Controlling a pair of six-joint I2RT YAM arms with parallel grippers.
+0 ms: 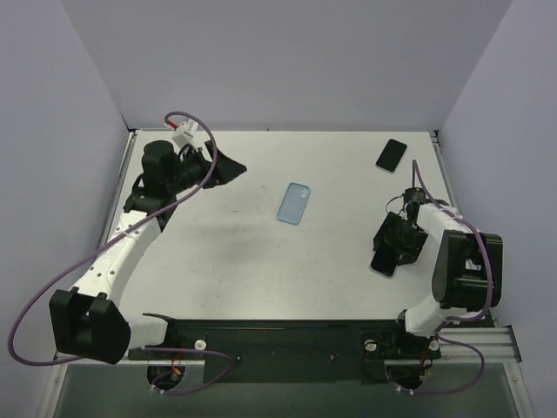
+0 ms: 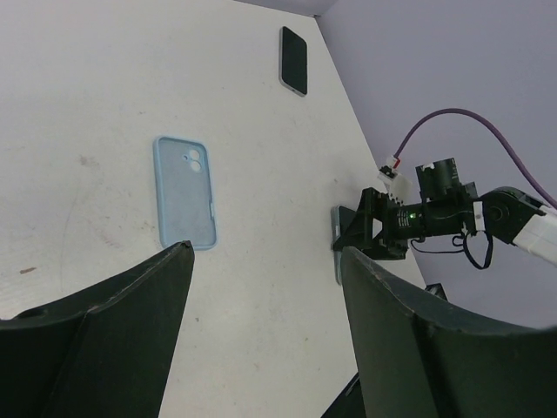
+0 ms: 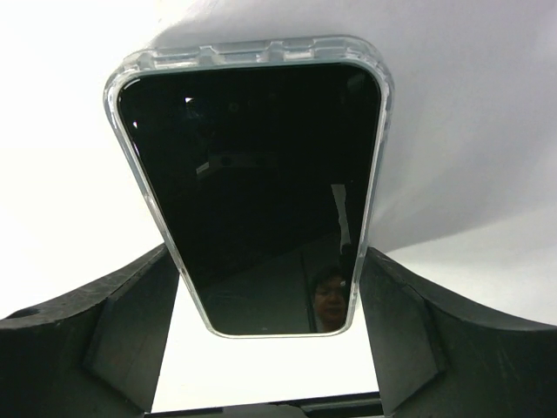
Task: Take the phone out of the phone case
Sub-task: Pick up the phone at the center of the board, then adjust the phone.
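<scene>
phone [image 3: 252, 174] in clear case [image 3: 261, 50] sticks straight out of right gripper [image 3: 265, 287], pinched tight; left gripper [image 2: 265, 252] spread wide, far off.

top: overhead, whole table [image 1: 218, 261] | left wrist: across table, shares blue case [image 1: 294, 203] | right wrist: close on phone [image 3: 252, 192]

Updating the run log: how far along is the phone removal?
Done: cased phone gripped, still on the table. In hand: right jaws clamp it, clear case still on. To do: left jaws, open and apart from it, should strip the case. Nearby, blue case lies empty, black phone bare.
</scene>
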